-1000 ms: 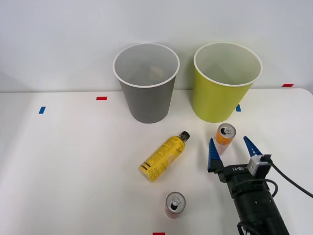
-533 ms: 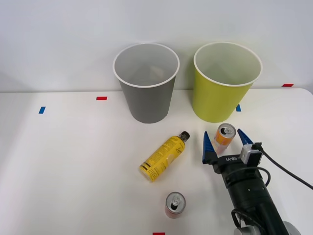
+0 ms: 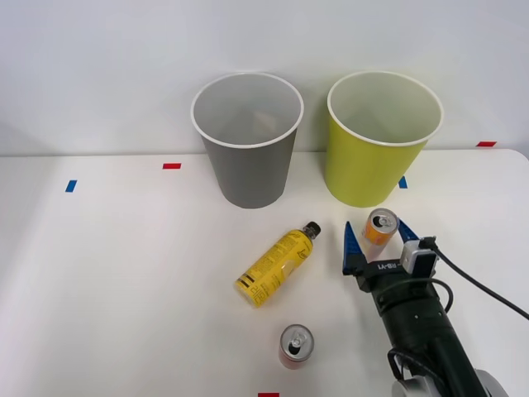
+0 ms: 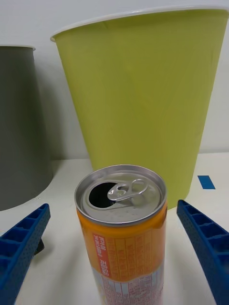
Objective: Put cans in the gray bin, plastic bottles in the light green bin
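An orange can [image 3: 381, 227] [image 4: 122, 228] stands upright on the white table, just in front of the light green bin [image 3: 379, 141] [image 4: 143, 95]. My right gripper [image 3: 378, 245] [image 4: 114, 259] is open, one blue finger on each side of the can, neither touching it. A red can [image 3: 295, 345] stands upright near the front edge. The yellow plastic bottle [image 3: 277, 265] with a black cap lies on its side mid-table, cap pointing toward the bins. The gray bin [image 3: 247, 141] [image 4: 19, 124] stands at the back, left of the green one.
Small red tape marks [image 3: 171, 166] and blue tape marks [image 3: 71, 186] dot the white table [image 3: 124, 273]. A black cable [image 3: 479, 285] trails from my wrist to the right. A pale wall rises behind the bins.
My right gripper has moved forward and slightly left, so its open fingers now flank the orange can. The cans, bottle and bins have not moved.
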